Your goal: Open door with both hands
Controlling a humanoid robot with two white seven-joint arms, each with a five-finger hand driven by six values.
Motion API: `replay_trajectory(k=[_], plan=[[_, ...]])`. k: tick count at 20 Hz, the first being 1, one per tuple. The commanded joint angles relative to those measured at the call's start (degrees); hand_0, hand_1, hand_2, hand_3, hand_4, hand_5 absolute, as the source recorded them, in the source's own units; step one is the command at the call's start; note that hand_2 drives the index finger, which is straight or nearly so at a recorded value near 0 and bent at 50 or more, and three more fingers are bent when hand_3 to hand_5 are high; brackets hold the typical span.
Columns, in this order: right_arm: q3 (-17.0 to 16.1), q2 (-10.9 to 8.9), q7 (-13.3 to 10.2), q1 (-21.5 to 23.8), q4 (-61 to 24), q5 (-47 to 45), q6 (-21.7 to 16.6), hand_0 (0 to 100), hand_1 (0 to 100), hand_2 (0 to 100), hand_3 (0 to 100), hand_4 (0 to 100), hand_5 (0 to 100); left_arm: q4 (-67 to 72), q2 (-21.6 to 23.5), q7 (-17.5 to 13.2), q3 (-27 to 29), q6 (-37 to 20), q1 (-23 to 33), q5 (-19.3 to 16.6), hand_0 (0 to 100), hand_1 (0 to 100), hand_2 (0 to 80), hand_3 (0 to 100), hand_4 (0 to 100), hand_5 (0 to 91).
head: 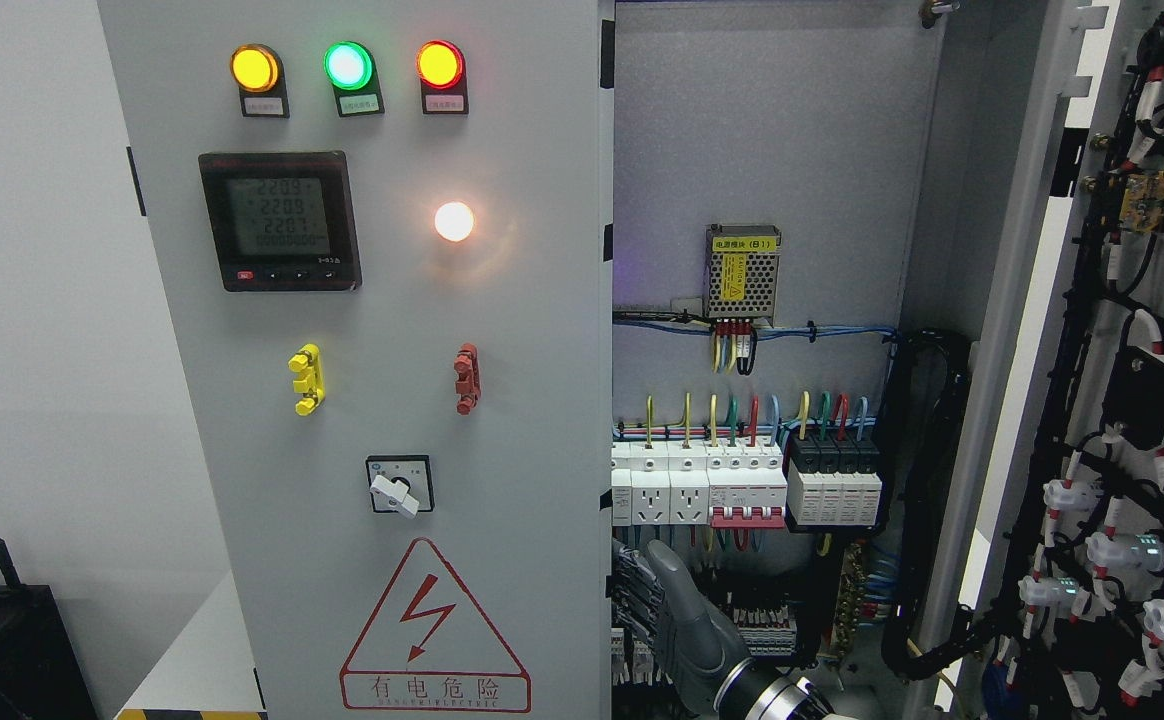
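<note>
One hand [664, 605], arm from right: fingers hooked on left door [502, 400] edge; right door [1132, 400] swung open.

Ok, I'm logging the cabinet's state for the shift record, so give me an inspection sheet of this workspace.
Surface: left door closed, its panel facing the camera.
Job's things: right door swung wide open, wired inner side showing; cabinet interior exposed.
Clutter: nothing seen.
Grippers: right hand at the left door's inner edge, fingers curled round it; left hand not in view.
Cables: coloured wires into the breaker row; black loom running to the right door.
Surroundings: three indicator lamps lit, meter on, warning triangle; white wall at left.
</note>
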Motion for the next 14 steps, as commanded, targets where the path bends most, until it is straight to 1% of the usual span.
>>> replay_trajectory(k=[1, 3, 5, 6, 8, 14], plan=[[-0.7, 0.02, 0.0, -0.2, 0.8, -0.3, 0.1, 0, 0, 0, 0, 0, 0, 0.0, 0.0, 0.0, 0.0, 0.0, -1.8, 0.0, 0, 0, 0.0, 0, 4, 0.0], [-0.7, 0.02, 0.2, -0.2, 0.8, -0.3, 0.1, 0, 0, 0, 0, 0, 0, 0.0, 0.0, 0.0, 0.1, 0.0, -1.8, 0.0, 0, 0, 0.0, 0, 4, 0.0], [-0.8, 0.02, 2.8, -0.1, 0.7, -2.0, 0.8, 0, 0, 0, 0, 0, 0, 0.0, 0.0, 0.0, 0.0, 0.0, -1.8, 0.0, 0, 0, 0.0, 0, 4, 0.0], [-1.0, 0.02, 3.1, -0.1, 0.7, -2.7, 0.9, 0, 0, 0, 0, 0, 0, 0.0, 0.0, 0.0, 0.1, 0.0, -1.8, 0.0, 0, 0, 0.0, 0, 4, 0.0], [-1.5, 0.02, 3.1, -0.1, 0.7, -2.7, 0.9, 0, 0, 0, 0, 0, 0, 0.0, 0.0, 0.0, 0.0, 0.0, -1.8, 0.0, 0, 0, 0.0, 0, 4, 0.0], [-1.7, -0.06, 3.5, -0.2, 0.8, -2.8, 1.1, 0, 0, 0, 0, 0, 0, 0.0, 0.0, 0.0, 0.1, 0.0, -1.8, 0.0, 0, 0, 0.0, 0, 4, 0.0]])
